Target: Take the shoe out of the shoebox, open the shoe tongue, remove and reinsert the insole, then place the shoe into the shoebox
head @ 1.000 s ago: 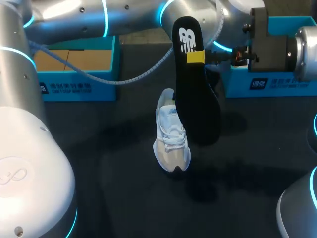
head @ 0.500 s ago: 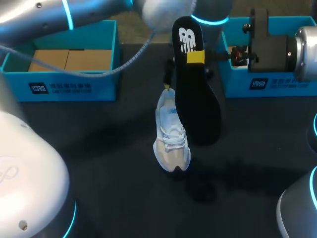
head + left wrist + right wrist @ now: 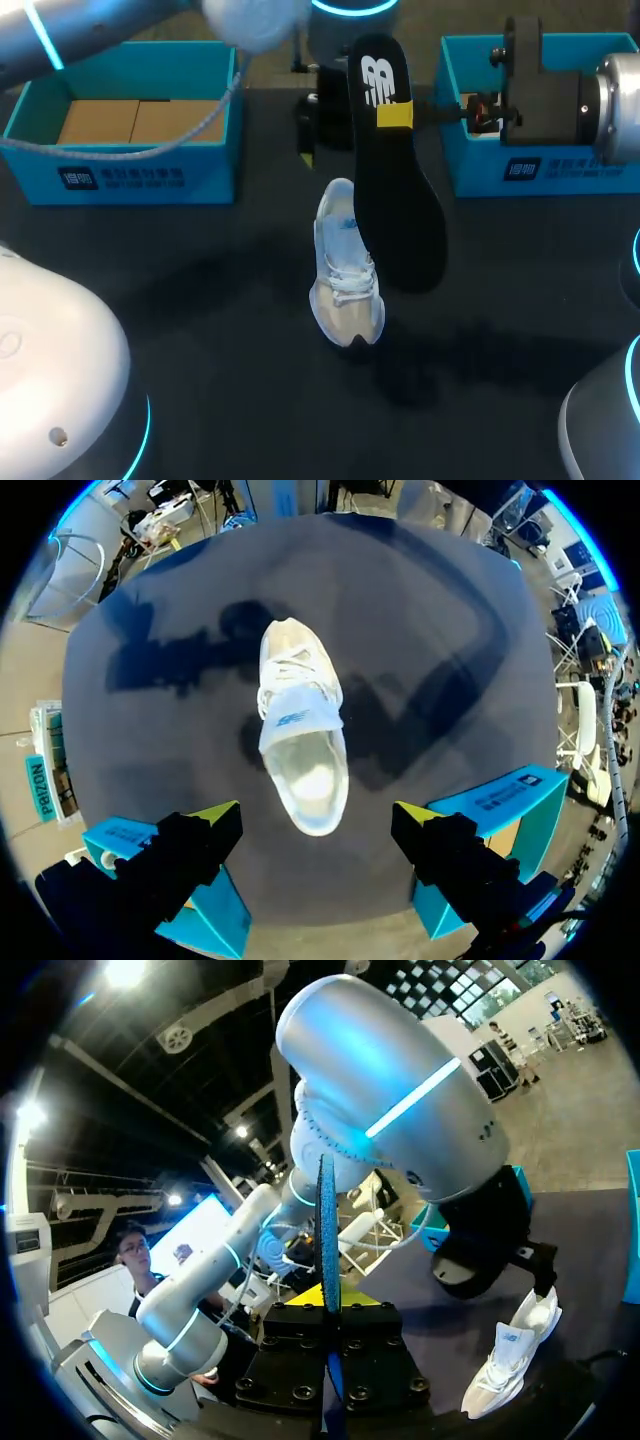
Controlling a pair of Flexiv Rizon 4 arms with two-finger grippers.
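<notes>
At ten o'clock from the shoe (image 3: 345, 275) sits the left box (image 3: 150, 178), open, with only brown card showing inside, so we judge the first step done: the shoe is out and stands on the dark bench (image 3: 220, 330), toe toward us. Our left fingers (image 3: 307, 145) hang at eleven o'clock from the shoe, above and behind its heel; the left wrist view shows them spread wide and holding nothing, with the shoe lying ahead of them, its tongue pushed forward and the opening bare. That reads to us as tongue opened and insole removed. The insole (image 3: 395, 200) is up in the air at one o'clock from the shoe, upright, heel end high, and our right fingers (image 3: 394, 115) are clamped on it near that end; the right wrist view shows it edge-on between them. The right box (image 3: 540, 170) lies at two o'clock, partly hidden by the right arm. What remains, as we see it, is the second half: slide the insole back in, then set the shoe into a box.
</notes>
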